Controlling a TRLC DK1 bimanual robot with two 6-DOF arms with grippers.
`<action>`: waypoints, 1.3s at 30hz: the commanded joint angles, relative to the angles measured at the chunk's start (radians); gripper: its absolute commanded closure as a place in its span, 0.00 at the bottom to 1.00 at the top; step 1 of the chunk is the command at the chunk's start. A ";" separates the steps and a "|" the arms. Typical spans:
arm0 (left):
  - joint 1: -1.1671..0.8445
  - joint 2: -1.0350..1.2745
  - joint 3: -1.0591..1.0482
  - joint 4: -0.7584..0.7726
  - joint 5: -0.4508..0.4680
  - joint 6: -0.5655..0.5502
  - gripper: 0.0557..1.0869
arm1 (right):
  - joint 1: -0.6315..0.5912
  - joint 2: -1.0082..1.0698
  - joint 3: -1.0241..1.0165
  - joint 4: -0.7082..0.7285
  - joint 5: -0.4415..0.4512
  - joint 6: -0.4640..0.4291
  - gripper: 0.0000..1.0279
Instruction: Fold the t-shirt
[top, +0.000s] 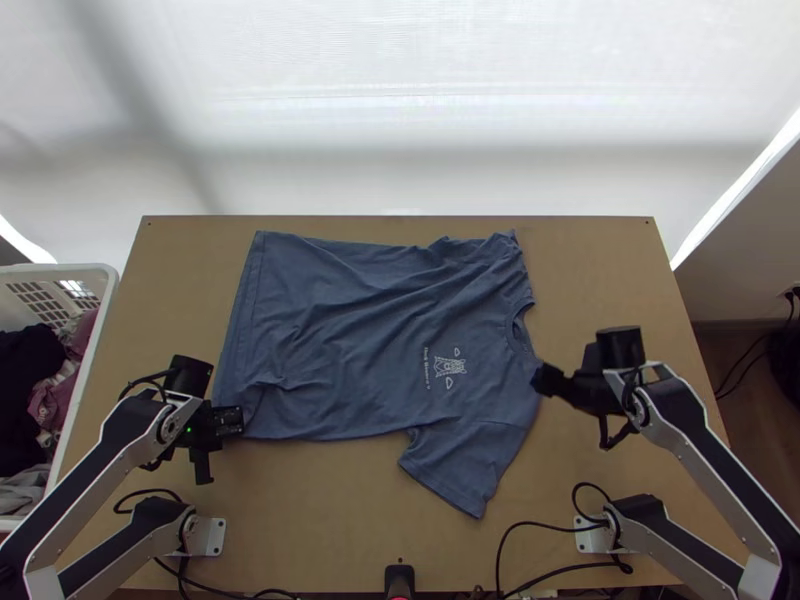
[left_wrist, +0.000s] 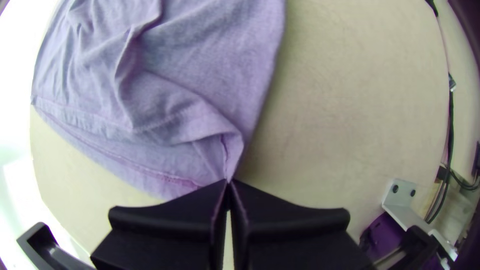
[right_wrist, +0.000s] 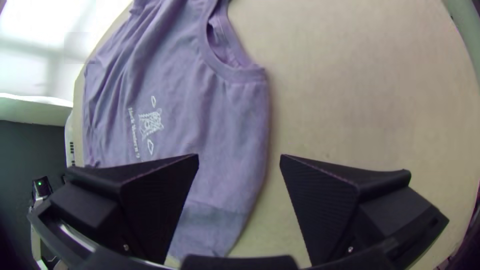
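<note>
So our t-shirt (top: 345, 320) is spread out on the bench (top: 595, 270), hem (left_wrist: 107, 155) towards the left edge, collar (right_wrist: 227, 70) towards the right edge, and one side lying close along the far edge. Our left gripper (left_wrist: 229, 181) is clamped on the hem corner nearest the bench's near left corner. Our right gripper (right_wrist: 239, 155) has its fingers wide apart by the collar-side shoulder, holding nothing.

Biggest worry for us: the left one seems to have just a small pinch, right at the fingertips. If we lift fast, that corner could pop out, or we might carry only the top layer and leave the back one behind. There's also a pucker (left_wrist: 200, 117) running in from the pinch, so folding now would likely trap a crease.

On the other side, if we close without getting low enough or far enough over the cloth, we grab air, and lifting one end alone twists everything. The near sleeve (top: 465, 465) sticks out towards the near edge, so it could flop under or fold crooked.
</note>
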 joint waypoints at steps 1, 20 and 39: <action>0.009 0.004 0.038 -0.001 0.009 -0.019 0.96 | -0.007 0.021 -0.016 -0.047 -0.034 0.020 0.25; 0.014 0.004 0.065 -0.018 0.009 -0.048 0.96 | 0.088 0.260 -0.017 -0.118 -0.136 0.018 0.46; 0.098 0.118 0.338 -0.009 0.193 -0.429 0.96 | 0.088 0.192 0.117 0.008 -0.091 -0.005 0.97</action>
